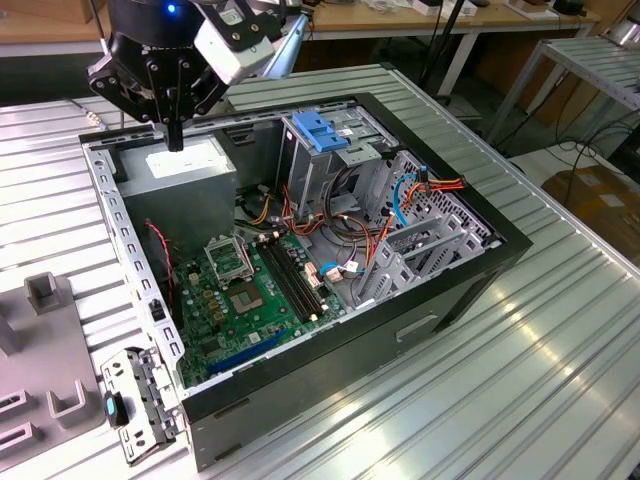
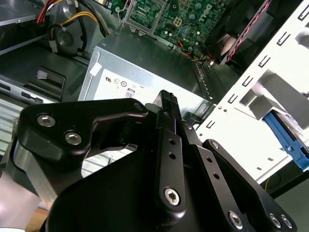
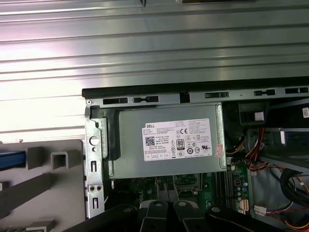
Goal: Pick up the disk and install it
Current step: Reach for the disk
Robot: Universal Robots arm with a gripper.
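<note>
the tool (image 1: pixel 175 135) hangs at about 11 o'clock in the exterior view. its two fingers are pressed together and hold nothing, and their tips point down just above the grey power supply (image 1: pixel 185 170) with the white label. the power supply fills the 10 o'clock corner of the open computer case (image 1: pixel 330 345), which lies on its side on the ribbed metal surface (image 1: pixel 520 400). in the second wrist view the fingers (image 2: pixel 167 104) stand over the power supply's labelled face.

the disk (image 3: pixel 12 158) is outside the case, well apart from the tool. in the first wrist view it shows as a strip of bright blue beside the grey fixture (image 3: pixel 58 159), beyond the case's side wall, and little more of it can be made out. in the exterior view that fixture (image 1: pixel 45 340) lies at 9 o'clock from the case.

inside the case, the green motherboard (image 1: pixel 235 300) lies at 6 o'clock from the power supply. a light-blue latch plate (image 1: pixel 318 130) sits on the drive cage at about 3 o'clock from the tool.
</note>
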